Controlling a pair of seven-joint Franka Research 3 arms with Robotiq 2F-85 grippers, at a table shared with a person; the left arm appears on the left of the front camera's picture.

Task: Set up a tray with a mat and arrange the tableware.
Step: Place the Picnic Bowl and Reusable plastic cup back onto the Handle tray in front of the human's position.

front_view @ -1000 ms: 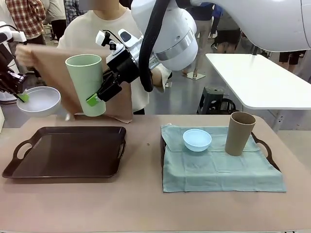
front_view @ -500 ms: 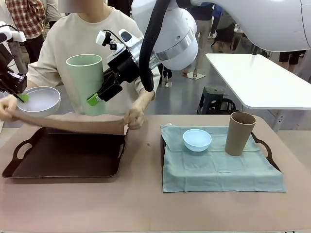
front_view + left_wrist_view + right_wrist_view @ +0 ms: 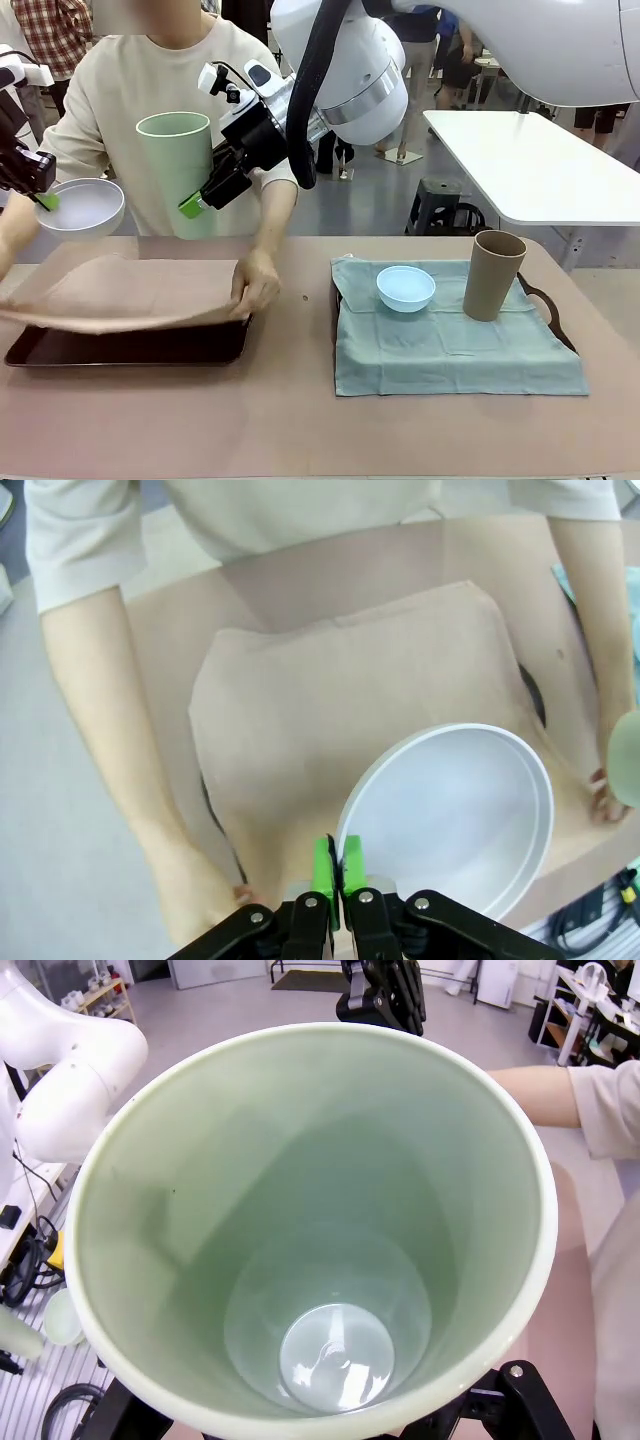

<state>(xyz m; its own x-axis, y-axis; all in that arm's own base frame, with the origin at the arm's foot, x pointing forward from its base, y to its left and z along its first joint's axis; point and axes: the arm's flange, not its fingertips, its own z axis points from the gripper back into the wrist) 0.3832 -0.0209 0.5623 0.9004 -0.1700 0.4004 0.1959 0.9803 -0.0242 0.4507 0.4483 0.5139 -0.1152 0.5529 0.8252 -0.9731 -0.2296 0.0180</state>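
Note:
A person lays a tan mat [image 3: 130, 292] over the dark tray [image 3: 130, 345] at the left, one hand [image 3: 257, 285] on the mat's right edge. My left gripper [image 3: 42, 198] is shut on the rim of the white bowl [image 3: 80, 207], held in the air above the tray's far left; in the left wrist view the bowl [image 3: 450, 820] hangs over the mat [image 3: 330, 710]. My right gripper [image 3: 195, 205] holds the pale green tumbler [image 3: 178, 172] upright above the tray, its inside [image 3: 320, 1250] empty. A light blue bowl [image 3: 405, 288] and a tan-brown tumbler [image 3: 493, 274] stand on a second tray.
The second tray [image 3: 545, 305] at the right carries a pale green mat [image 3: 450, 345]. The person's body stands close behind the left tray. A white table [image 3: 530, 165] and a stool [image 3: 440, 205] are farther back at the right.
The person has brought the tan mat down from in front of the chest and spread it over the left tray. Both grippers and what they hold have stayed put.

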